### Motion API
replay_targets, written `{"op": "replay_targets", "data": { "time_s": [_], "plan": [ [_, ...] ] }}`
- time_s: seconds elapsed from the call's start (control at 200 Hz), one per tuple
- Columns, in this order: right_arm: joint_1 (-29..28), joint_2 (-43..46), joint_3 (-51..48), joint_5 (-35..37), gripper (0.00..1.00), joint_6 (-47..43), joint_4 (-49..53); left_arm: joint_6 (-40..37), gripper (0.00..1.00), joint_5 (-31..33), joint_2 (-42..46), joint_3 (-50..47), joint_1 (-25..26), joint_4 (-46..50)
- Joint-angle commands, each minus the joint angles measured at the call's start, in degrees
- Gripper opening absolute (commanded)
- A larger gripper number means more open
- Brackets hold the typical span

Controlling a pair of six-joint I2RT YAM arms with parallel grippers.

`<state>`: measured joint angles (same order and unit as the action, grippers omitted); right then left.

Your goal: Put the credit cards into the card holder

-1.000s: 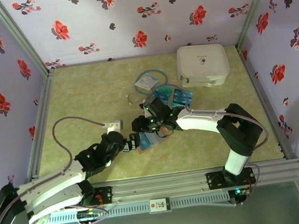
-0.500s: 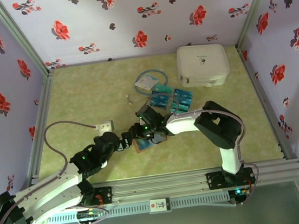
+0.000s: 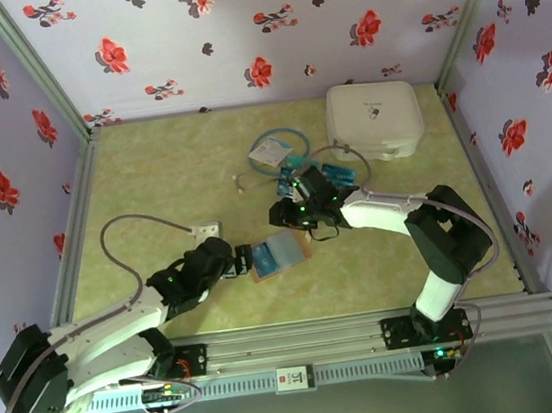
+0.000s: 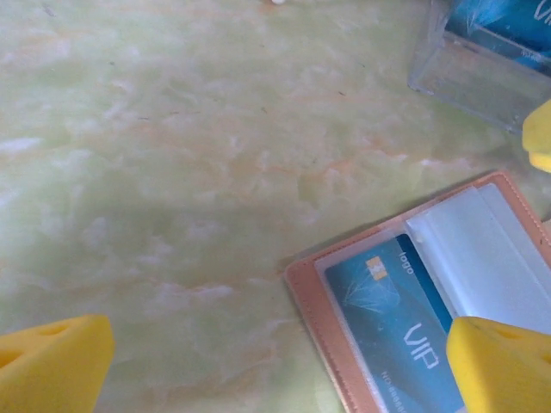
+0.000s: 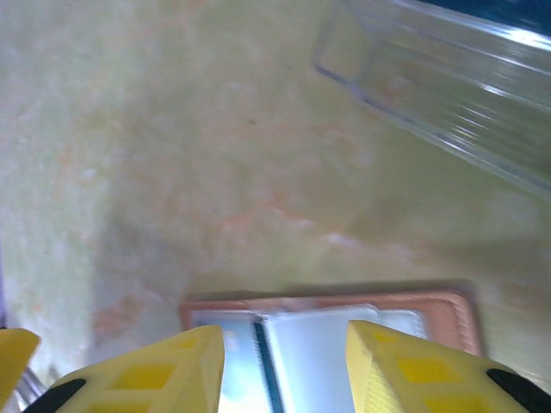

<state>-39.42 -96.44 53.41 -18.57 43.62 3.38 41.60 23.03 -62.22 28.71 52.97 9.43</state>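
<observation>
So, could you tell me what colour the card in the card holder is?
The card is teal-blue with pale lettering; the left wrist view shows it best.

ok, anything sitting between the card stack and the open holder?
Nothing lies on the table between them. The credit cards seem to sit in a clear tray, so its wall is the hurdle. The right gripper hangs over the far edge of the card holder.

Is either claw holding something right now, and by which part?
Nothing is held: left gripper and right gripper both stand open near the card holder.
</observation>
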Motion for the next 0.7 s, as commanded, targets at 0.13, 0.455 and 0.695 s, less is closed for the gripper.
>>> {"op": "replay_targets", "data": {
  "time_s": [0.13,0.455,0.695],
  "plan": [
    [1.2,-1.9,-0.7,0.0,0.41,-4.2,3.1,-1.5,1.00,-3.8,-12.5,9.4,0.8,-2.5],
    [1.5,-2.5,-0.5,-0.7,0.41,-3.5,2.2,-3.0,1.00,-3.5,-22.5,13.9,3.4,-4.0],
    [1.8,-2.5,-0.6,-1.3,0.41,-2.7,1.7,-3.0,1.00,-3.5,-25.6,13.2,4.2,-5.9]
  ]
}}
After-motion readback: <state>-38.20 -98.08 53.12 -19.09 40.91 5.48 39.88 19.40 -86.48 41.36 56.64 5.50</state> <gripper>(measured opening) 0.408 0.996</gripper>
